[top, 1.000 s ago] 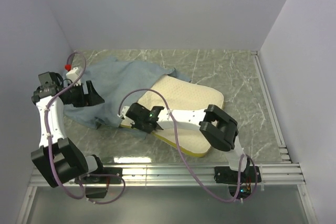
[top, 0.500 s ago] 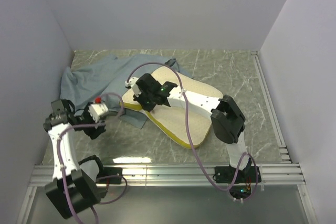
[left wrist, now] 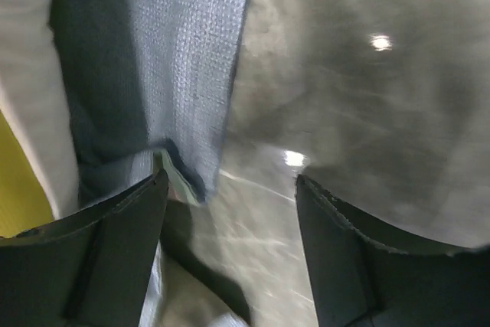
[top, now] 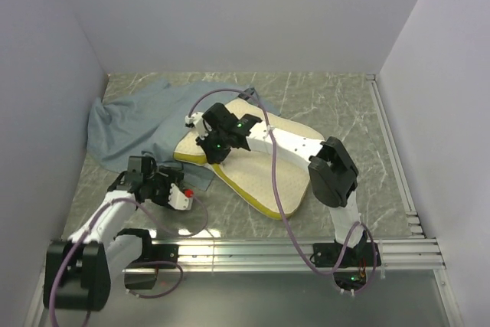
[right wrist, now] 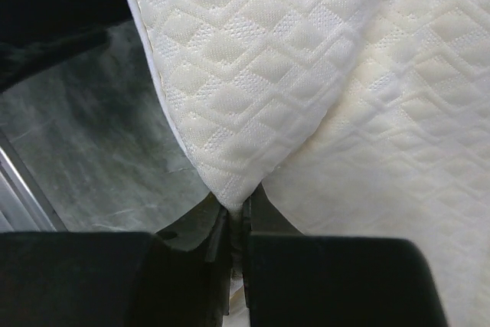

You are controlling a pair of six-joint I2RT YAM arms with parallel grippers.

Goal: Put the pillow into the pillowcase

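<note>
The pillow (top: pixel 268 166), a cream quilted slab with a yellow side edge, lies slantwise at mid-table. My right gripper (top: pixel 217 142) is over its left end, shut on a pinched fold of the quilted pillow (right wrist: pixel 253 74) cover; the right gripper (right wrist: pixel 238 210) has that fold squeezed between its jaws. The blue-grey pillowcase (top: pixel 134 120) lies crumpled at the back left, one flap reaching under the pillow's left end. My left gripper (top: pixel 187 193) is low by the front left, open, at the pillowcase (left wrist: pixel 184 59) corner. The left gripper (left wrist: pixel 230 181) holds nothing, with the pillowcase corner and table between its jaws.
The grey marbled table (top: pixel 344 112) is closed in by white walls on the left, back and right. A metal rail (top: pixel 253 250) runs along the near edge. The right arm's elbow (top: pixel 331 174) hangs over the pillow's right end.
My right gripper stayed shut on the pillow's cover and lifted its left end. The left arm swung from the back left down to the front, its jaws narrowing slightly.
</note>
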